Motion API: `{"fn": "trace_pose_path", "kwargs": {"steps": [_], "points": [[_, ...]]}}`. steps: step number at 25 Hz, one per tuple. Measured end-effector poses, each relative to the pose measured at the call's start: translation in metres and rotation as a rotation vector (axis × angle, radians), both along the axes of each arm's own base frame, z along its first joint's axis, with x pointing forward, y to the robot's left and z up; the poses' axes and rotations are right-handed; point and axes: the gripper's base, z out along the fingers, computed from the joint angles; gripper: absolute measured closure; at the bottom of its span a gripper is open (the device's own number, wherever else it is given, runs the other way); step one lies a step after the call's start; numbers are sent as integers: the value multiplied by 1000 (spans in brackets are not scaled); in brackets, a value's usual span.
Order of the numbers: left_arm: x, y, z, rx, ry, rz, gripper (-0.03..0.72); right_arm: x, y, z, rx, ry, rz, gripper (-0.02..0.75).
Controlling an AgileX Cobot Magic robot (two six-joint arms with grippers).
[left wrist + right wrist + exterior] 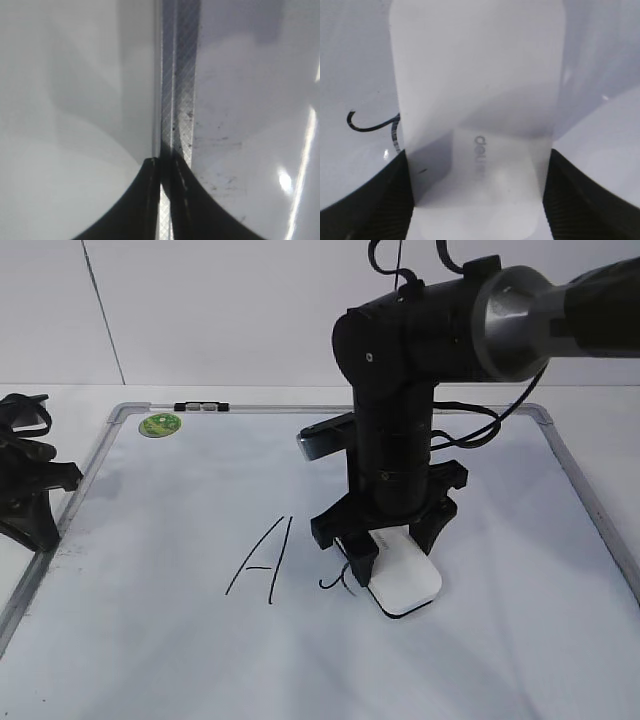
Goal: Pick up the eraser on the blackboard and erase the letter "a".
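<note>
The white eraser (405,578) lies flat on the blackboard (200,640), a white board with a grey frame. My right gripper (390,552) is shut on the eraser, one black finger on each long side, as the right wrist view shows (477,165). The eraser (477,90) covers part of the letter "a" (335,582); only a curved black stroke of it (367,125) shows at the eraser's left. My left gripper (45,530) rests at the board's left edge, shut and empty, over the frame (175,100).
A capital "A" (262,560) is written left of the eraser. A green round sticker (160,424) sits at the board's far left corner, with a small black-and-white clip (201,406) on the top frame.
</note>
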Motion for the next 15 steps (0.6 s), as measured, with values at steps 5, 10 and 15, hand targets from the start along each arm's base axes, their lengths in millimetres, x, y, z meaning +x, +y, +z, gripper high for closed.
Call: {"fn": "trace_pose_path", "kwargs": {"steps": [5,10,15], "points": [[0,0,0,0,0,0,659,1,-1,0,9,7,-5,183],[0,0,0,0,0,0,659,0,0,0,21,14,0,183],[0,0,0,0,0,0,659,-3,-2,-3,31,22,7,183]]}}
